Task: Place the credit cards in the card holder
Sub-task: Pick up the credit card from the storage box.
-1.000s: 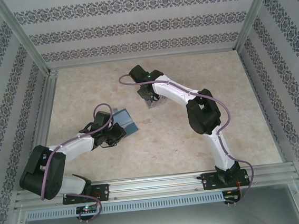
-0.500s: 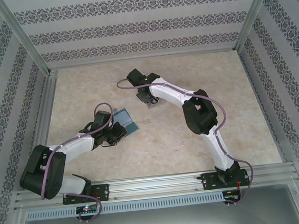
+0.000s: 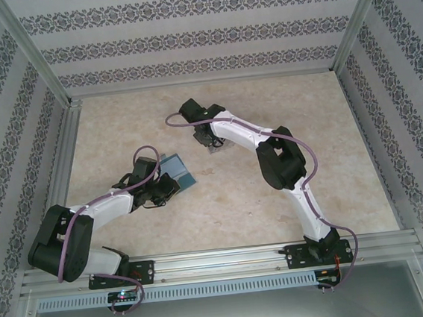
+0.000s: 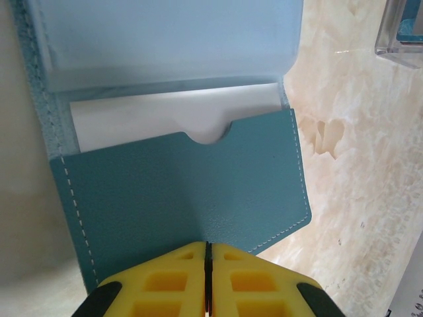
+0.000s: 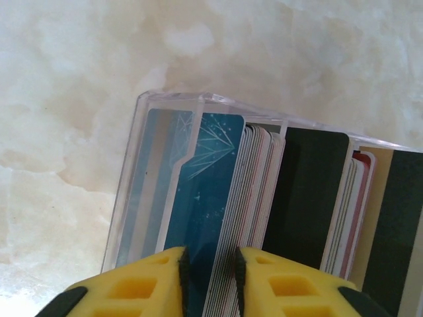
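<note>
- Your left gripper (image 4: 207,249) was closed on an edge of the card holder (image 4: 178,191), at the left of the tabletop (image 4: 357,172).
- Your right gripper (image 5: 210,259) stood slightly open around the credit cards (image 5: 198,178) in a clear box (image 5: 141,132), farther right.

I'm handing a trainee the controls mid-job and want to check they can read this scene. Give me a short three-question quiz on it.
1. True or false: the left gripper is shut on the near edge of the card holder.
2. What sits in the card holder's pocket? A) a white card B) a red card C) nothing
3. Fill in the colour: in the clear case, the credit card lined up with the narrow gap of the right gripper is dark ____.
Key: 1 true; 2 A; 3 blue.
</note>
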{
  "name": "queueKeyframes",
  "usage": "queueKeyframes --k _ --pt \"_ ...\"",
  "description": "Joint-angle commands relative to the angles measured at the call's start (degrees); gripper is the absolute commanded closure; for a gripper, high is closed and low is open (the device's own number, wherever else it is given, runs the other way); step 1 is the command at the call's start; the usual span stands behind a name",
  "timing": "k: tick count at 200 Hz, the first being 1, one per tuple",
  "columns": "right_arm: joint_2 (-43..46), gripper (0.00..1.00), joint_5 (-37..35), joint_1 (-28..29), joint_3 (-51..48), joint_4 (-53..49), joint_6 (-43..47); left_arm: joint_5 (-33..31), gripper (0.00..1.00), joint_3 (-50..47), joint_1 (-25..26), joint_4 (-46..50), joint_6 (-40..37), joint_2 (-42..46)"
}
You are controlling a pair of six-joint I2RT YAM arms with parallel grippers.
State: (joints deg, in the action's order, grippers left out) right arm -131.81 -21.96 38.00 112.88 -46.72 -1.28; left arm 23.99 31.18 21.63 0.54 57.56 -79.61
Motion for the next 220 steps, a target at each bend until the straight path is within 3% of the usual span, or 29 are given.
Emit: queueKeyframes --k 1,126,220 --pt "-0.65 0.76 -0.49 -0.44 1.19 -1.54 -0.33 0.84 0.89 0.22 -0.71 -2.02 -1.05 -0.97" --pt "1.86 0.94 0.88 -1.43 1.13 -1.18 -0.72 1.3 0.9 0.54 -0.68 -2.34 -1.05 -1.23" --pt "5.11 0.96 6.29 -3.02 -1.79 1.73 -1.94 1.02 0.9 0.45 -0.7 -2.3 -0.76 -0.84"
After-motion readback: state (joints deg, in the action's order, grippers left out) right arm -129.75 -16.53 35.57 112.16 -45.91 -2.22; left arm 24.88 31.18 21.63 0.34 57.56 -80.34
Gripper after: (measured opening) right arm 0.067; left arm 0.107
